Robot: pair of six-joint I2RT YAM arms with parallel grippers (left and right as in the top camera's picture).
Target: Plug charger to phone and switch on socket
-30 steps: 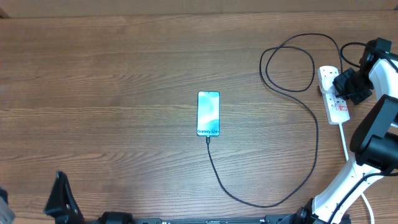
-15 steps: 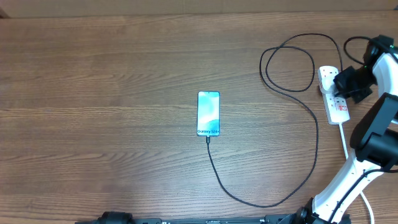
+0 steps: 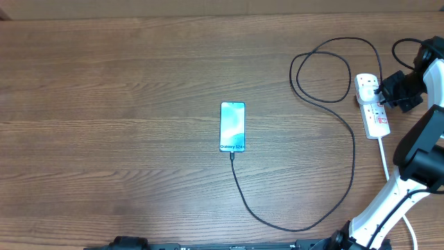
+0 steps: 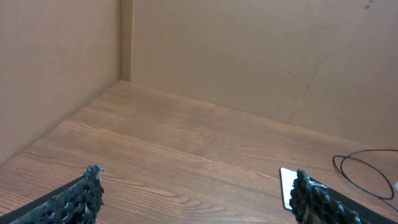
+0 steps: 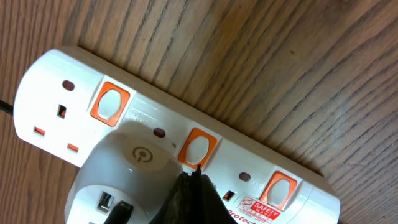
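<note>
The phone (image 3: 232, 127) lies face up mid-table, its blue screen showing. The charger's thin black cable (image 3: 350, 149) runs from the phone's near end, sweeps right and loops back to the socket (image 3: 375, 114), a white power strip at the right edge. In the right wrist view a white adapter (image 5: 124, 168) sits in the socket (image 5: 56, 81) with the black cable end in it. My right gripper (image 5: 198, 171) is shut, its tip against the lower edge of the middle orange switch (image 5: 198, 148). My left gripper (image 4: 196, 199) hangs open over bare wood, with the phone (image 4: 286, 186) partly behind one finger.
Cardboard walls (image 4: 249, 56) close off the table's far side and left. The socket's thick white cord (image 3: 385, 163) trails toward the right arm's base (image 3: 416, 167). Two more orange switches (image 5: 107, 103) flank the middle one.
The left arm has left the overhead view at the bottom left. My right gripper has shifted slightly right and back over the socket, staying shut.
</note>
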